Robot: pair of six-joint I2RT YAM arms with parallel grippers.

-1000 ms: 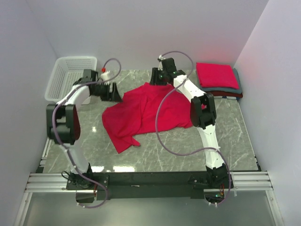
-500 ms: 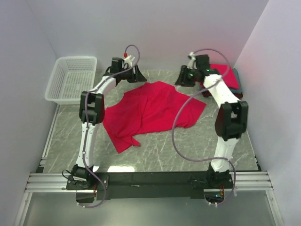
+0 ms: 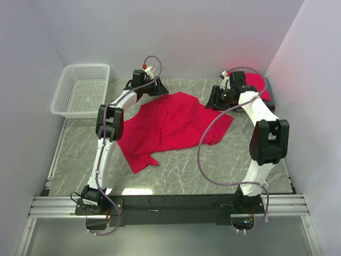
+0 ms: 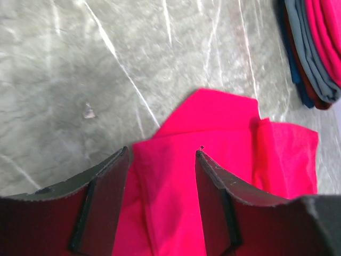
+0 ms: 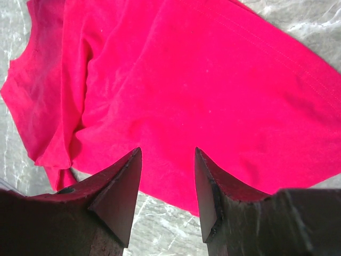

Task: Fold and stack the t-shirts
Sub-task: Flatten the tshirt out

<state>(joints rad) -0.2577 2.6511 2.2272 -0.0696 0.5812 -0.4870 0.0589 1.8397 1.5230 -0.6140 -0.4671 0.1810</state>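
A crimson t-shirt [image 3: 170,125] lies spread and rumpled on the marble table. It also shows in the left wrist view [image 4: 213,160] and in the right wrist view [image 5: 202,80]. My left gripper [image 3: 160,88] is open and empty above the shirt's far left edge; the cloth shows between its fingers [image 4: 101,197]. My right gripper [image 3: 214,99] is open and empty above the shirt's far right corner, its fingers [image 5: 120,186] over the hem. A stack of folded t-shirts [image 3: 261,88], red on top of grey and dark red, lies at the far right, mostly behind my right arm; it shows in the left wrist view [image 4: 314,48] too.
A white lattice basket [image 3: 82,88] stands at the far left corner. Grey walls close in the table at the back and both sides. Grey cables loop from both arms over the shirt.
Both arms swung to the right along the shirt's far side. The shirt lies as it did before. My right gripper rose and moved toward the shirt's corner.
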